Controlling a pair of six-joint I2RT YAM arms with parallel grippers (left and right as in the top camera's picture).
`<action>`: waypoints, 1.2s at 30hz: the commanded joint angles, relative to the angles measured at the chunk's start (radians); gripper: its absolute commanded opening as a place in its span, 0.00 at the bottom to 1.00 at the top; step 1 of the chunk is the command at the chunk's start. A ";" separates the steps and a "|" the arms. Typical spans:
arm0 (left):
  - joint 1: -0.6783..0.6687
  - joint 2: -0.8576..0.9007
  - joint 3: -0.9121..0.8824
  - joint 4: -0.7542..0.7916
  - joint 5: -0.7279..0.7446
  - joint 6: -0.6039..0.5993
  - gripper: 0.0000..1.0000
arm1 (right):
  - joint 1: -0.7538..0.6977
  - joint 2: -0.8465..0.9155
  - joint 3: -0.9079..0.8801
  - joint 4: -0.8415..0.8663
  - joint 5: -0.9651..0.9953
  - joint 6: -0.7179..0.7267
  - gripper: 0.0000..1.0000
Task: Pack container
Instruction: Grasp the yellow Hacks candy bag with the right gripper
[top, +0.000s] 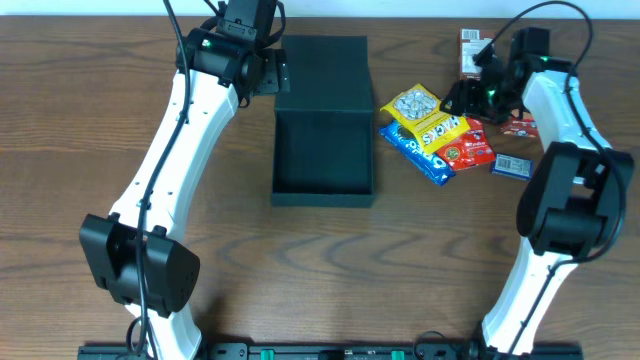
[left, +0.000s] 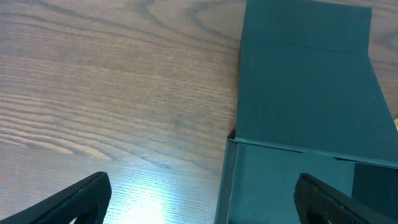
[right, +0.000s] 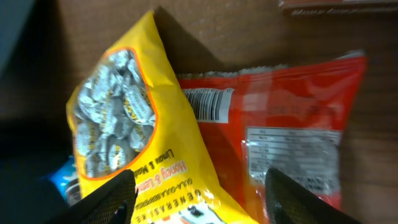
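Though lid-open (flat), container (top: 322, 160) nr packets (top: 428, 122)

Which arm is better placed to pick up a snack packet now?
Right. The right gripper, open, hangs just above the yellow packet and red packet. The left gripper, open, is at the left wall of the box, away from the packets.

Between the fingers of the right gripper (right: 202, 199), the yellow bag (right: 165, 143) carries upside-down lettering reading "Honey" and "Lemon". The red packet (right: 280, 106) beside it bears a barcode and fine print too small to read.

Brown wood-grain table (top: 60, 120), pale light sheen
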 joint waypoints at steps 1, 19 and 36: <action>0.007 0.006 -0.003 0.001 -0.010 0.007 0.95 | 0.021 0.029 0.011 0.005 -0.003 -0.026 0.63; 0.007 0.006 -0.003 0.011 -0.010 0.007 0.95 | 0.027 0.022 0.019 -0.030 -0.003 -0.022 0.01; 0.007 0.006 -0.003 0.012 -0.010 0.007 0.95 | 0.032 -0.031 0.275 -0.197 -0.007 -0.079 0.02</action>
